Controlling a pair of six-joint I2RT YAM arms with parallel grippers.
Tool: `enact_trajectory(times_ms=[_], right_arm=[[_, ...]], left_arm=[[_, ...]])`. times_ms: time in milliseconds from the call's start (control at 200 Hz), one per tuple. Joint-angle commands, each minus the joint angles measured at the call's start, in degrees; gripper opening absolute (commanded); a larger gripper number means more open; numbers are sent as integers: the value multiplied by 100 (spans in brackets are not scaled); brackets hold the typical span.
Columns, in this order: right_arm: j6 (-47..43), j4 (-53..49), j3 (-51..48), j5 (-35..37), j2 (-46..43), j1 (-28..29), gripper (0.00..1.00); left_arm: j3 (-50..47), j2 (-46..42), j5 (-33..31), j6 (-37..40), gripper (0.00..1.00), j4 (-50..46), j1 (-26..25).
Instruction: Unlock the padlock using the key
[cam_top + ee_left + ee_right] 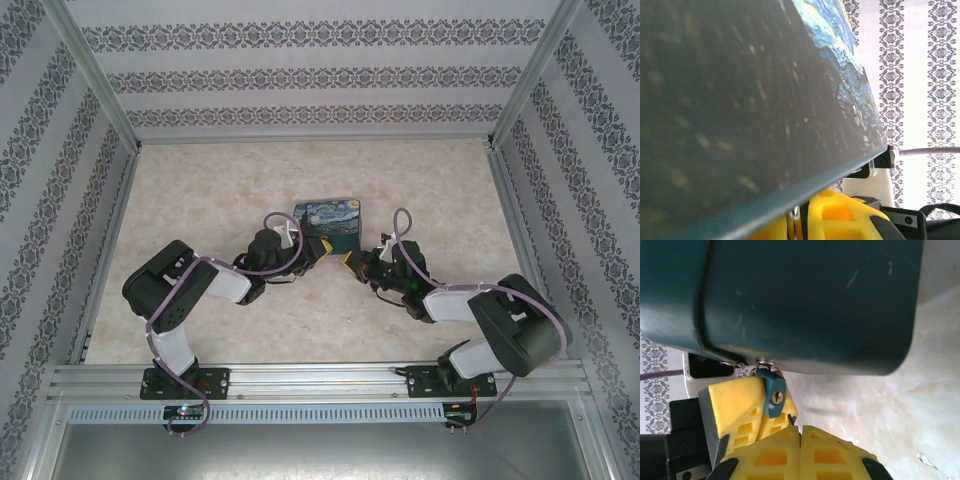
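Observation:
The tiny blue padlock (771, 389) hangs from the silvery hasp on the tin's front, its brass keyhole facing my right wrist camera. The left gripper's yellow fingers (735, 402) close on it from the left. In the left wrist view, my left gripper (801, 221) sits under the tin's lid edge with a silvery bit between its fingers. My right gripper (800, 429) is shut just below the padlock. The key's (790, 418) dark tip pokes out of its fingertips, a short way under the keyhole. From above, the left gripper (322, 250) and right gripper (352, 264) nearly meet in front of the tin.
The starry-night painted tin (330, 222) lies on the marbled tabletop (200, 200) just behind both grippers. Its dark teal side (810, 300) looms over the right wrist view. Patterned walls and aluminium rails enclose the table on three sides.

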Motion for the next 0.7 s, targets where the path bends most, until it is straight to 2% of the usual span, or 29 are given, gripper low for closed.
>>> enact_trajectory(times_ms=[0, 695], right_arm=[[32, 221, 105, 86, 149, 56, 0], [77, 310, 447, -7, 285, -23, 0]], left_arm=[[-20, 20, 123, -26, 0, 513, 23], [-11, 84, 152, 54, 0, 454, 22]])
